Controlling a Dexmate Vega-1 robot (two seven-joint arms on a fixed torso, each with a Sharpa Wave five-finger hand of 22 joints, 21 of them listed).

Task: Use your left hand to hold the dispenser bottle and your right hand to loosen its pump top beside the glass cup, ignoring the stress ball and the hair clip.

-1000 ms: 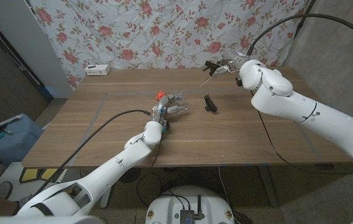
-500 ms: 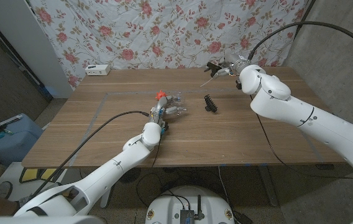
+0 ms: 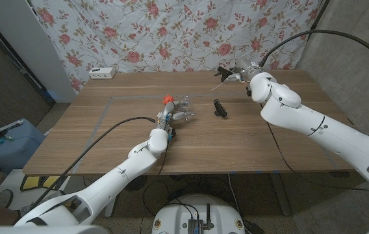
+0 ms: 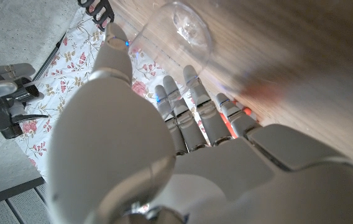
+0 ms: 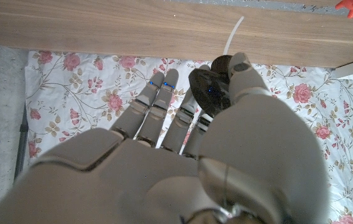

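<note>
Left hand grips the clear dispenser bottle steady; right hand, well beyond it, pinches the pump top, already off.

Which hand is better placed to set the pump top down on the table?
Right. The right hand holds the black pump top with its white tube, over the far edge of the table. The left hand is at a clear vessel by the orange stress ball.
</note>
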